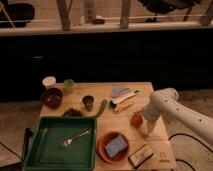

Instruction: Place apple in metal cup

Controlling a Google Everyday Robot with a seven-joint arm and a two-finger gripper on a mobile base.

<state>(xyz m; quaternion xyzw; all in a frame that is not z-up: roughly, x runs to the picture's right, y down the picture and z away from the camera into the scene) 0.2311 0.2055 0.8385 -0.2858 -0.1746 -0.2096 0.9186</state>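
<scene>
Jaws apart, your gripper (145, 130) hangs just right of the round orange-red apple (136, 120) — dull dark metal cup (88, 102) well left.

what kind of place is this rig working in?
Likely a lab or office test setup: a small wooden table laid with a green tray and a metal cup, before a dark counter. The end effector hangs by the apple.

End effector (144, 131) beside apple (136, 120); arm (186, 113) cut off at right edge.
</scene>
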